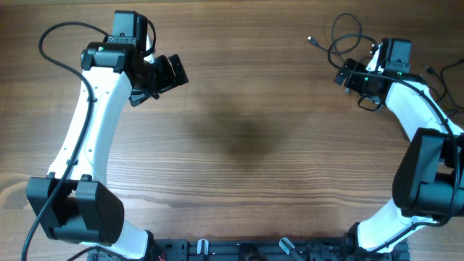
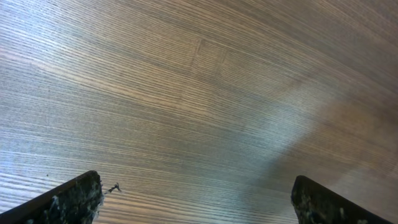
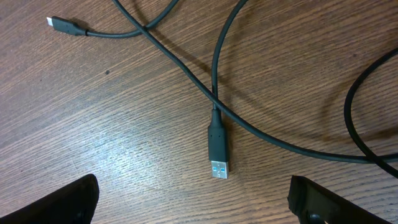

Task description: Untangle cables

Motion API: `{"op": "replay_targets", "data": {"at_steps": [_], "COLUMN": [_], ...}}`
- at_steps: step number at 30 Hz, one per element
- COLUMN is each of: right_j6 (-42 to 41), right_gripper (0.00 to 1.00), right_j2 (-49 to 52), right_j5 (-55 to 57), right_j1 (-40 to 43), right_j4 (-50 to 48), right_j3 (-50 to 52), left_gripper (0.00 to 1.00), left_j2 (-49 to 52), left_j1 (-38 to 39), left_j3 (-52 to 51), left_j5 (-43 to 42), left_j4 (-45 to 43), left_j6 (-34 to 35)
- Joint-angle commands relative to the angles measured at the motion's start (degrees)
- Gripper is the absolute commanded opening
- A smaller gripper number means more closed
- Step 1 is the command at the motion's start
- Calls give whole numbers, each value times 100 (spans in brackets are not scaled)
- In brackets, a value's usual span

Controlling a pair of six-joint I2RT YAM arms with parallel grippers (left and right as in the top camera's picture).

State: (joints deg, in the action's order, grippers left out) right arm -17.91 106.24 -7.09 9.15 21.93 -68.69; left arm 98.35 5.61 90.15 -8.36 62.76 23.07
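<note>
The cables (image 1: 342, 45) are thin black cords bunched in loops at the far right of the table, with one small plug (image 1: 312, 40) lying out to the left. My right gripper (image 1: 342, 72) hovers open just at their near edge. In the right wrist view two cords cross (image 3: 213, 99). A silver USB plug (image 3: 218, 168) lies on the wood just ahead of the open right gripper (image 3: 193, 205), and a smaller plug (image 3: 55, 22) lies at the top left. My left gripper (image 1: 174, 72) is open over bare wood, far from the cables. Between the fingers of the left gripper (image 2: 199, 202) there is only table.
The wooden table (image 1: 239, 145) spans the whole view. Another black cord (image 3: 357, 112) curves in at the right of the right wrist view. Thicker arm cables (image 1: 54, 36) run along both arms. The arm bases stand at the near edge (image 1: 239, 250).
</note>
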Motion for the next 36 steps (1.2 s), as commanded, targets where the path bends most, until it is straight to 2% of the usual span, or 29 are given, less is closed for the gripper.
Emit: {"op": "replay_targets", "data": {"at_steps": [1,9,14,20,22,25,28,33,36], "right_j6": [-48,-48,-48,-48,-46,-48,-46,-48,-48], "right_gripper": [100,100,100,100,100,100,100,100,100], "right_j2": [129,129,129,129,129,129,129,129,129], "right_j5": [-48,-48,-48,-48,-48,-48,-48,-48,-48], "right_j1": [-13,-13,-13,-13,-13,-13,-13,-13,-13], "right_j4": [-31,-31,-31,-28,-28,-28,-31,-31,-28], "right_j3": [15,15,15,15,15,15,15,15,15], "left_gripper": [100,100,100,100,100,100,100,100,100], "left_j2": [-302,-949,-1499,-2006,-2100,-2400,-2691,-3104,-3272], "left_j1": [-20,-22,-26,-26,-24,-26,-26,-31,-101], "left_j3": [7,7,7,-39,-269,-1510,-2966,-5381,-6470], "left_j5": [55,90,999,1080,1080,1073,957,841,769], "left_j4": [-15,-17,-11,184,-24,-1174,-2844,-6102,-7775], "left_j6": [33,33,33,-26,-26,-28,-31,-31,-28]}}
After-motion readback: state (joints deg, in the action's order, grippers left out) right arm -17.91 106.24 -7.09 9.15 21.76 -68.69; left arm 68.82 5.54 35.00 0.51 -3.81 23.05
